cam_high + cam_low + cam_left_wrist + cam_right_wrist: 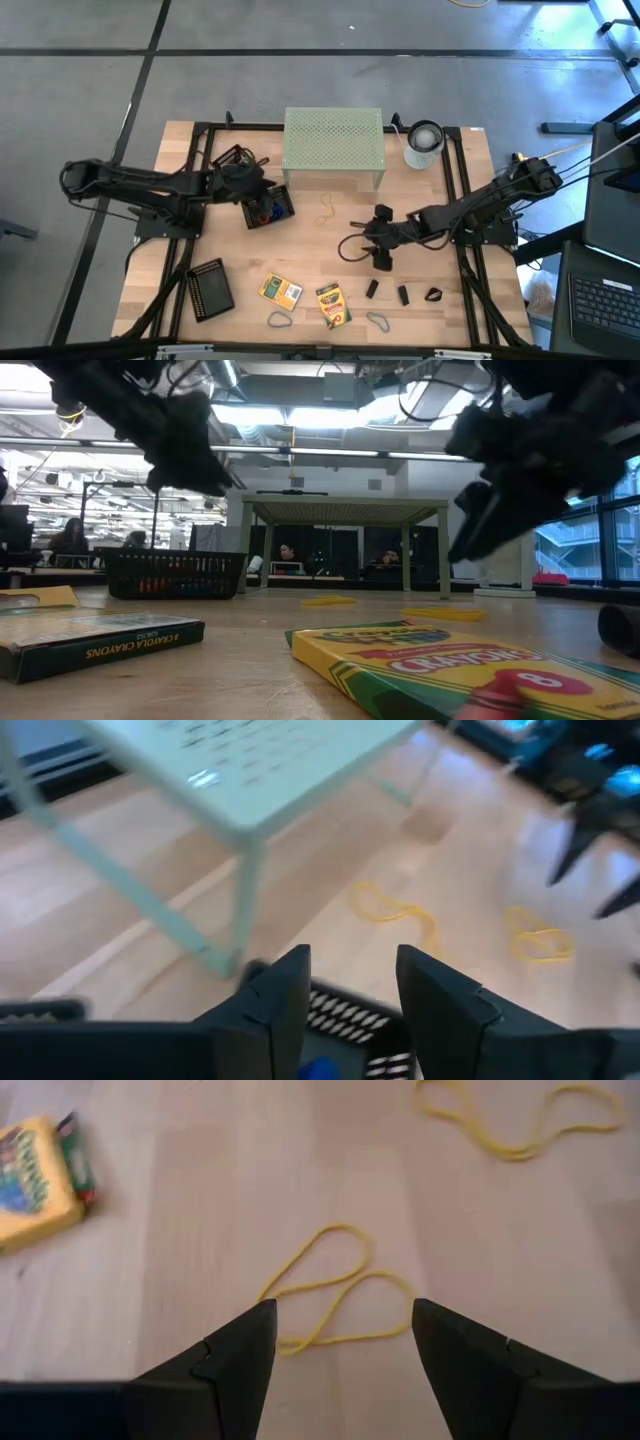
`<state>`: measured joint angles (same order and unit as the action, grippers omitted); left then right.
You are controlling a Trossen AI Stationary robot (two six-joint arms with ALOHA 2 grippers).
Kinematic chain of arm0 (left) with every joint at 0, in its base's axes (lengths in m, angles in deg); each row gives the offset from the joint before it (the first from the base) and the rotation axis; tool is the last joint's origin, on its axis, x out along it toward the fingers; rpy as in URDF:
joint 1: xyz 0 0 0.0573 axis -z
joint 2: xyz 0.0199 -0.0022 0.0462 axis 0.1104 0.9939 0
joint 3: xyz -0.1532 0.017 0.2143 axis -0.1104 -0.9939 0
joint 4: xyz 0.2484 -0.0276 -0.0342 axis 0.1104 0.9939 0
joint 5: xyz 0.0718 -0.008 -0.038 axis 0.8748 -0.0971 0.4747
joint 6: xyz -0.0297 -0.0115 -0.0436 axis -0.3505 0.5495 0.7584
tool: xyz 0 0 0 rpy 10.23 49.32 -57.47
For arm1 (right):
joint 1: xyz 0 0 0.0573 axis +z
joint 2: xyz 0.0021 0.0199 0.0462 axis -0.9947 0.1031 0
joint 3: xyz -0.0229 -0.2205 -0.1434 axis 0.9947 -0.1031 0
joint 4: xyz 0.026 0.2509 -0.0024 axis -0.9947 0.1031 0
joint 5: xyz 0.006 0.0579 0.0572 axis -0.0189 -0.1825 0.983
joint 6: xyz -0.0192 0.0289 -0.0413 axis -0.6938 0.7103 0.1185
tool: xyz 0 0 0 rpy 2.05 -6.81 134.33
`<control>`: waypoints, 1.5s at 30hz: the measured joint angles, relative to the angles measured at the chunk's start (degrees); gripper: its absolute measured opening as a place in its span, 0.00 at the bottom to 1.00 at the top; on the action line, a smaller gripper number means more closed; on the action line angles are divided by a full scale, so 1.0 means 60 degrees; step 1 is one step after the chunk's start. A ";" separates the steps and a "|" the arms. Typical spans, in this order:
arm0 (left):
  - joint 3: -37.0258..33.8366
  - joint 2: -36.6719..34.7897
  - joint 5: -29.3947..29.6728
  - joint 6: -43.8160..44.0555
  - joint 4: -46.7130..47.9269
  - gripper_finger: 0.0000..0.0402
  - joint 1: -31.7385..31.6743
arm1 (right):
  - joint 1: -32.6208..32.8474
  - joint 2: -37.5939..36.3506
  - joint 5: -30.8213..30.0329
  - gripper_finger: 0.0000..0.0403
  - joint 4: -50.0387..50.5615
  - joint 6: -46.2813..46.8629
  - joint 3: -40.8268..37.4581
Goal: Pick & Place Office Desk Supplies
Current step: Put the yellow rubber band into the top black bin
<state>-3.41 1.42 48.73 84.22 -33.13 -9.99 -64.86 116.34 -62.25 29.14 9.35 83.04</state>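
My right gripper (pixel 340 1350) (pixel 368 236) is open and hangs low over the table's middle, its fingers either side of a yellow rubber-band loop (pixel 335 1290) that lies flat on the wood. A second yellow loop (pixel 520 1125) (pixel 326 210) lies further on. My left gripper (pixel 350 995) (pixel 258 198) is open just above a black mesh tray (pixel 285 203) with coloured pieces inside. Two yellow-green crayon boxes (pixel 281 291) (pixel 333 305), three black clips (pixel 372 288) (pixel 404 295) (pixel 433 294) and two grey-tan loops (pixel 279 319) (pixel 378 320) lie near the front edge.
The pale green perforated riser (pixel 334 140) stands at the far middle, one leg (pixel 240 910) close to my left gripper. A white-grey cylinder (pixel 424 143) stands to the riser's right. A second black mesh tray (pixel 210 288) lies front left. Bare wood shows around the yellow loops.
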 joint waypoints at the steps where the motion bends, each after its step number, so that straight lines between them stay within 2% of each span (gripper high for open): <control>1: 0.0000 0.0000 0.0006 -0.0045 -0.0146 0.36 0.0134 | 0.0000 0.0000 0.0071 0.58 -0.0267 -0.0064 -0.0179; 6: 0.0000 0.0004 0.0016 -0.0257 -0.0598 0.36 0.0613 | 0.0000 0.0229 0.0331 0.59 -0.1244 -0.0077 -0.0653; 11: 0.0000 0.0004 0.0389 -0.0261 -0.0665 0.36 0.0874 | 0.0000 0.1319 0.1137 0.65 -0.2275 -0.0315 -0.0655; 18: 0.0000 0.0004 0.0628 -0.0261 -0.0654 0.36 0.0990 | 0.0015 0.2390 0.0180 0.70 -0.2648 -0.2057 -0.0265; 23: 0.0000 0.0004 0.0632 -0.0261 -0.0646 0.36 0.0990 | -0.0005 0.2420 0.0414 0.67 -0.2611 -0.1791 -0.0222; 28: 0.0000 0.0004 0.0639 -0.0257 -0.0654 0.36 0.0990 | -0.0011 0.2430 0.0546 0.61 -0.2530 -0.1052 -0.0218; 34: 0.0000 0.0004 0.0639 -0.0257 -0.0657 0.36 0.0990 | -0.0013 0.2443 0.0281 0.50 -0.2528 -0.0995 -0.0220; 45: 0.0000 0.0004 0.0639 -0.0242 -0.0672 0.36 0.0990 | -0.0044 0.2448 0.0255 0.17 -0.2525 -0.1296 -0.0229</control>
<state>-3.41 1.44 52.56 82.77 -37.16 -4.05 -65.12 131.03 -60.72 13.99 1.58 81.66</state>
